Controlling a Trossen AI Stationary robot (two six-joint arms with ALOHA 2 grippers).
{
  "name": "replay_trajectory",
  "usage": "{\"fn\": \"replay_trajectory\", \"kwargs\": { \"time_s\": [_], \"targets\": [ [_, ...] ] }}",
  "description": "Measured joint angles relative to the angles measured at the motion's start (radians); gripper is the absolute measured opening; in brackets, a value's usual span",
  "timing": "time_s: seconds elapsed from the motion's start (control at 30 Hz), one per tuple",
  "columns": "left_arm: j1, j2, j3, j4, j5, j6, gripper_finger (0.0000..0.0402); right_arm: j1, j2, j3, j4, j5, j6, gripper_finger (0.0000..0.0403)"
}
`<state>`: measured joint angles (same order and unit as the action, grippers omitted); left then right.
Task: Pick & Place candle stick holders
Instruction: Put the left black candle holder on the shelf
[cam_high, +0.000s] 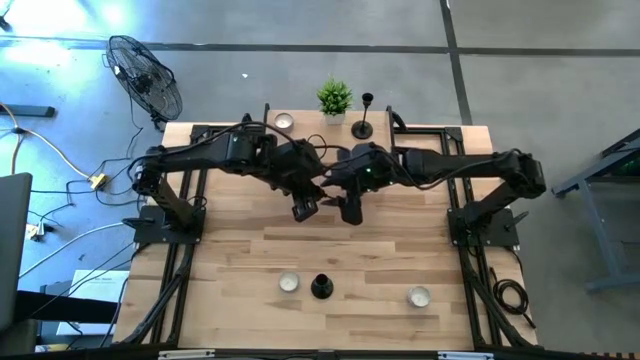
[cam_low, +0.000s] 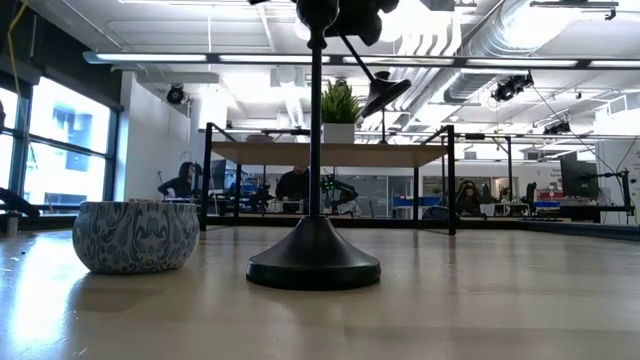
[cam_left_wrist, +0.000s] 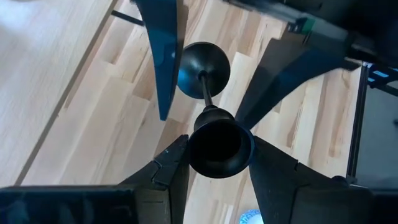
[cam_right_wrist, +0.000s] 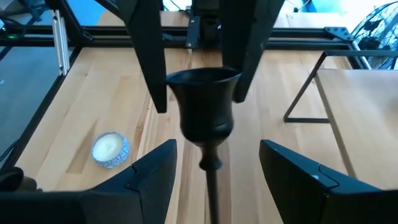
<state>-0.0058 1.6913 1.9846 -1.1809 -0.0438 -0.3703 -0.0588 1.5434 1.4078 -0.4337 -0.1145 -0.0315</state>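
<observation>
Above mid-table, left gripper (cam_left_wrist: 219, 144) pinches the cup of a candle stick holder (cam_left_wrist: 203, 67), whose stem runs between right gripper's (cam_right_wrist: 216, 148) spread, non-touching fingers.

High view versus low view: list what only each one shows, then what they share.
Only the high view: both arms full length, left gripper and right gripper meeting over mid-table; a floor fan; a second bowl at the near edge. Only the low view: people seated in the room behind. Both: the near candle holder, the patterned bowl beside it, the potted plant at the far edge.
</observation>
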Motion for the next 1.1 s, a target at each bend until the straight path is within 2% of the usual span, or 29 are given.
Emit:
{"fn": "replay_trajectory", "kwargs": {
  "time_s": [0.23,0.37,0.6,0.8,1.1],
  "targets": [
    [0.0,0.0,0.0,0.0,0.0,0.0,0.0131,0.0,-0.011,0.0,-0.006,-0.001,0.004,0.022],
    [0.0,0.0,0.0,0.0,0.0,0.0,0.0131,0.0,-0.011,0.0,-0.009,-0.001,0.004,0.0197],
    [0.0,0.0,0.0,0.002,0.0,-0.001,0.0131,0.0,-0.011,0.0,-0.012,-0.01,-0.002,0.0117],
    [0.0,0.0,0.0,0.002,0.003,-0.001,0.0131,0.001,-0.012,0.0,-0.014,0.001,-0.051,0.0027],
    [0.0,0.0,0.0,0.003,0.003,-0.001,0.0144,0.001,-0.012,0.0,-0.014,0.011,-0.073,0.0024]
  ]
}}
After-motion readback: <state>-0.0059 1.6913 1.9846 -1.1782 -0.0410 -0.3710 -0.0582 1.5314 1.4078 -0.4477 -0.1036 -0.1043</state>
